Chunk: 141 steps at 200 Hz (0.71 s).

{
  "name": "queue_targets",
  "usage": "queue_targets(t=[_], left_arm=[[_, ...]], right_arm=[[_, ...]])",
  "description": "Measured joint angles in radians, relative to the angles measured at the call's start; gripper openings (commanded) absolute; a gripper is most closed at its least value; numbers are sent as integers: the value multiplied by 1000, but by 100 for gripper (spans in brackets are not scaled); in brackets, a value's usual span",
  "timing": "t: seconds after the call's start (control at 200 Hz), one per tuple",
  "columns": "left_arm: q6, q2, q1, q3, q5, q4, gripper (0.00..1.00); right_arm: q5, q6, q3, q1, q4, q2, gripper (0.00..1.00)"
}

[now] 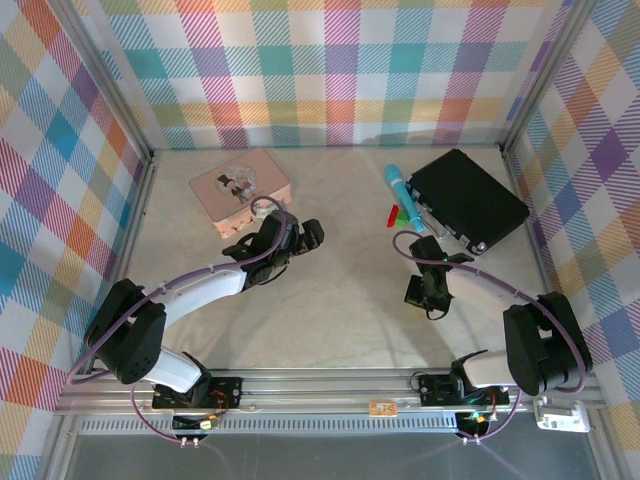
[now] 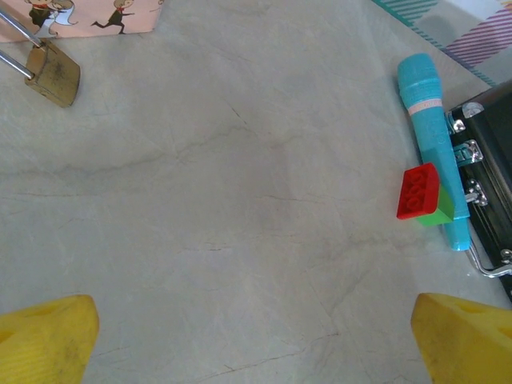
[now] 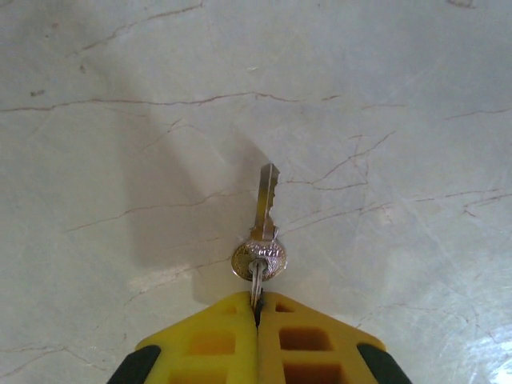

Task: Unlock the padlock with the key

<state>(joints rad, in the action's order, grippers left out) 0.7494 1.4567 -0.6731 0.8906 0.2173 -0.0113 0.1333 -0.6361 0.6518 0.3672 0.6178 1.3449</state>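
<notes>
The key (image 3: 262,232) is small and silver-coloured, with a thin silver ring through its round head. My right gripper (image 3: 257,308) is shut on that ring, and the blade points away from the fingertips just above the table. In the top view the right gripper (image 1: 432,300) is low over the table's middle right. The padlock (image 2: 54,74), a small brass block with a silver shackle, lies at the far left beside the pink tin (image 2: 88,14). My left gripper (image 2: 256,344) is wide open over bare table, well short of the padlock, and sits next to the tin in the top view (image 1: 300,238).
A teal cylinder (image 2: 432,128) lies at the right with a red piece (image 2: 418,190) and a green piece (image 2: 438,214) against it. A black case (image 1: 467,200) sits behind them at the back right. Checkered walls enclose the table (image 1: 340,280).
</notes>
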Motion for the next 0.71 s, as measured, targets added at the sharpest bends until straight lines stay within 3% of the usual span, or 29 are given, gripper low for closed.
queue_targets(t=[0.435, 0.705], left_arm=[[113, 3, -7, -10, -137, 119, 99], [395, 120, -34, -3, -238, 200, 90]], right_arm=[[-140, 66, 100, 0, -34, -44, 0], [-319, 76, 224, 0, -101, 19, 0]])
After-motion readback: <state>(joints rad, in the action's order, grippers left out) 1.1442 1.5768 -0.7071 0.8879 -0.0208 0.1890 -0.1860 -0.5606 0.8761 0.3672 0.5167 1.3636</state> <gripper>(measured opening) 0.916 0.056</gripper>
